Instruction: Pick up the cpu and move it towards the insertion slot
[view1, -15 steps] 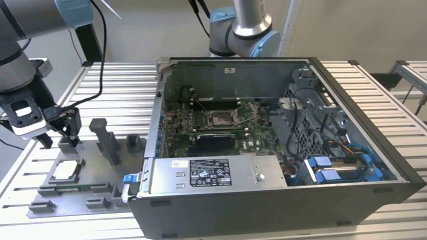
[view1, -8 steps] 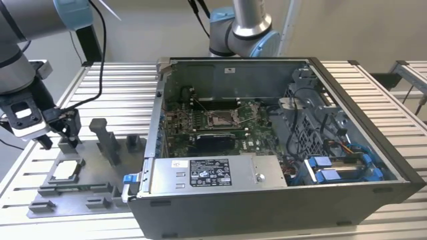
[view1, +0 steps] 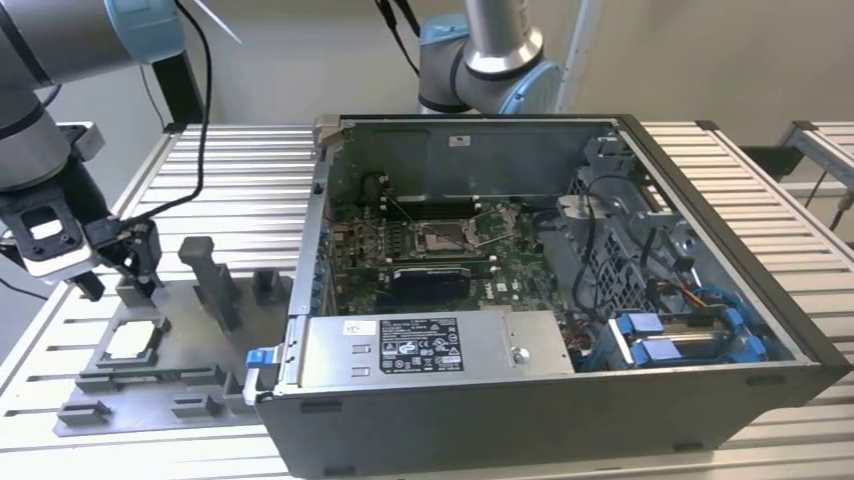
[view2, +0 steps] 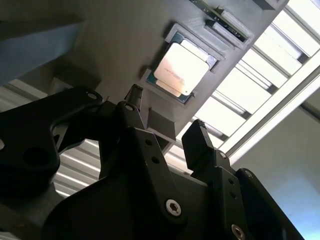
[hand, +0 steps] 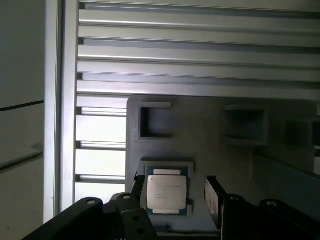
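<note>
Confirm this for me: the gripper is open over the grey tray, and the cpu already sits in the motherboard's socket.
Not right. The cpu lies in its recess in the grey tray, not in the socket, as the first wrist view shows. The gripper is indeed open over the tray.

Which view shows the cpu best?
The first wrist view: the small flat square silvery cpu lies face-on in its grey plastic tray. The second wrist view shows the cpu at a slant; the exterior view, small and distant.
</note>
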